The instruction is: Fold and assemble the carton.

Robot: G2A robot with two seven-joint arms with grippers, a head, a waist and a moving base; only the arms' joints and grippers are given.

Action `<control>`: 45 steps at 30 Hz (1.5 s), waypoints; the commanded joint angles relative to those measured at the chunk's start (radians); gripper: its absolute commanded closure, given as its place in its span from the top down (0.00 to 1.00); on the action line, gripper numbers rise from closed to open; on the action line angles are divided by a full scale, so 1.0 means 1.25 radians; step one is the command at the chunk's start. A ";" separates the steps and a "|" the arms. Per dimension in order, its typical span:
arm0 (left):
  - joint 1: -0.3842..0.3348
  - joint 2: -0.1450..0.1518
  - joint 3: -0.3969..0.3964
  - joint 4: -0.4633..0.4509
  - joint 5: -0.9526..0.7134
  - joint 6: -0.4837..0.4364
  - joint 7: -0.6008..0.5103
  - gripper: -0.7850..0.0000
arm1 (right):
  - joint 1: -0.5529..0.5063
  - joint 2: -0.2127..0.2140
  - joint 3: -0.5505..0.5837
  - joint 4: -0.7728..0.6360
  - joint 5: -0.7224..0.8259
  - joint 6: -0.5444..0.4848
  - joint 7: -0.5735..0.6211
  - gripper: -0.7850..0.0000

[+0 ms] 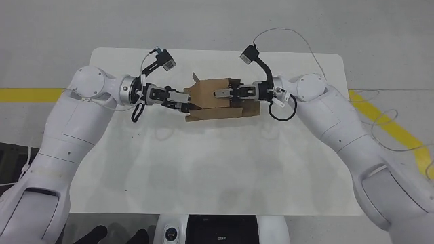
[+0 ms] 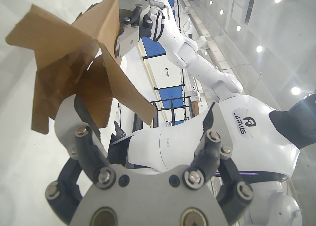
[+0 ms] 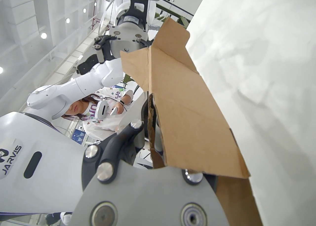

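Both arms point inward near the table's (image 1: pixel 305 176) far edge: left claw (image 1: pixel 184 101) wide at the carton (image 1: pixel 203 91), right claw (image 1: pixel 220 93) apparently clamping it.

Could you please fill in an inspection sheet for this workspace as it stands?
Surface: white table, rounded corners.
Job's things: brown carton, half folded, flaps splayed, between the two tools.
Clutter: nothing seen.
Grippers: left tool open at one end of it; right tool shut on the carton.
Cables: thin cable arcs from the right arm over the table's far corner; black loop at each wrist.
Surroundings: grey floor, yellow line.
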 commanded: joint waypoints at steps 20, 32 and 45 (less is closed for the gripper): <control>0.033 -0.003 0.001 -0.064 0.008 0.021 -0.011 1.00 | 0.000 -0.033 0.038 0.057 -0.074 -0.074 -0.106 0.00; 0.037 -0.006 -0.001 -0.077 0.016 0.023 -0.010 1.00 | -0.010 -0.056 0.046 0.038 -0.076 -0.081 -0.104 0.00; 0.024 -0.008 -0.017 -0.051 0.012 0.017 -0.010 1.00 | -0.017 -0.083 0.051 0.055 -0.067 -0.091 -0.091 0.00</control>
